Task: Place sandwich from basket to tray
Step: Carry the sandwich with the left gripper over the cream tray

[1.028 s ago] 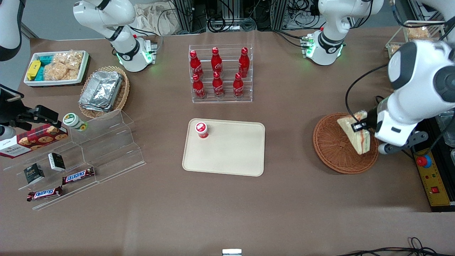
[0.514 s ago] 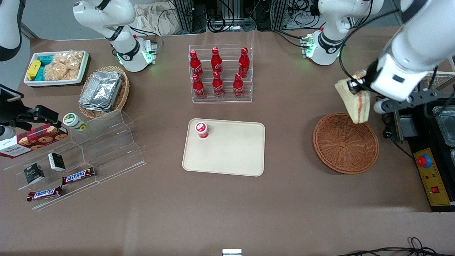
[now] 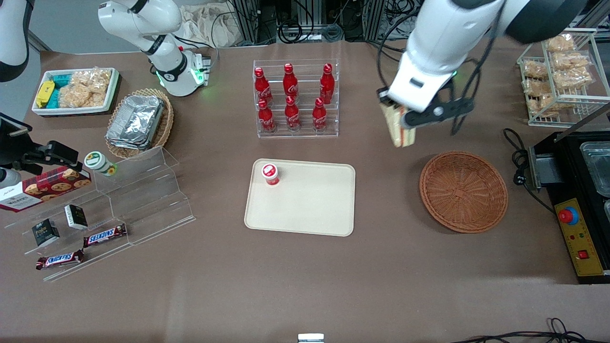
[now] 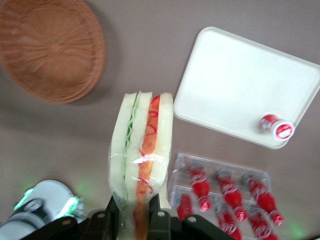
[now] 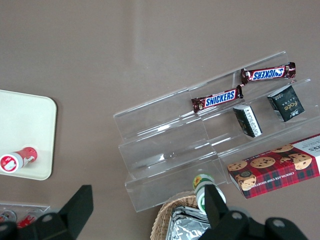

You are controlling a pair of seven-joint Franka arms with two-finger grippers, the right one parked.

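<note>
The gripper (image 4: 134, 216) covers the sandwich's (image 4: 141, 160) upper end; the bottle rack (image 4: 223, 195) beside it is cut off.

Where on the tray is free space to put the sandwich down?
The end effector holds the sandwich above the table, between bottle rack and basket. The tray is bare except one corner nearest the rack, where a small red bottle stands.
</note>
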